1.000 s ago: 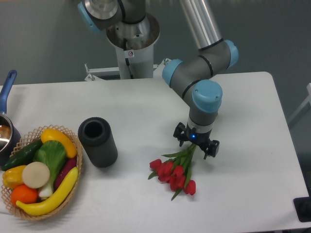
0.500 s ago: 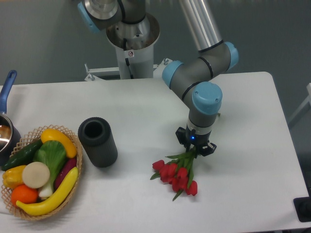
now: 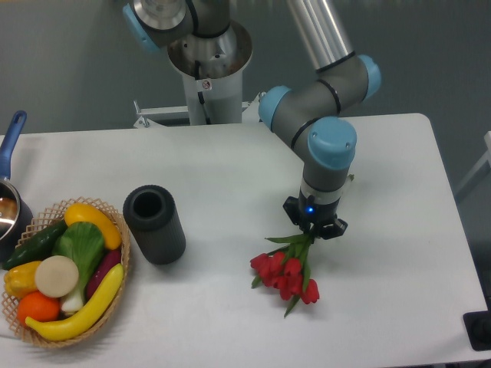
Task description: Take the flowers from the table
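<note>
The flowers point(image 3: 285, 273), a small bunch of red tulip buds with green stems and leaves, hang from my gripper point(image 3: 314, 231) over the right half of the white table point(image 3: 230, 176). The gripper points down and its jaws are shut on the stem ends. The buds slant down and to the left, close to the tabletop; I cannot tell whether they touch it.
A black cylinder point(image 3: 154, 224) stands left of the flowers. A wicker basket point(image 3: 46, 216) of plastic vegetables and fruit sits at the front left edge. A pot with a blue handle point(image 3: 11, 138) is at the far left. The arm's base point(image 3: 207, 69) is behind the table.
The gripper's jaws closed on the stems. The gripper then moved slightly right and up, and the bunch shifted right with it.
</note>
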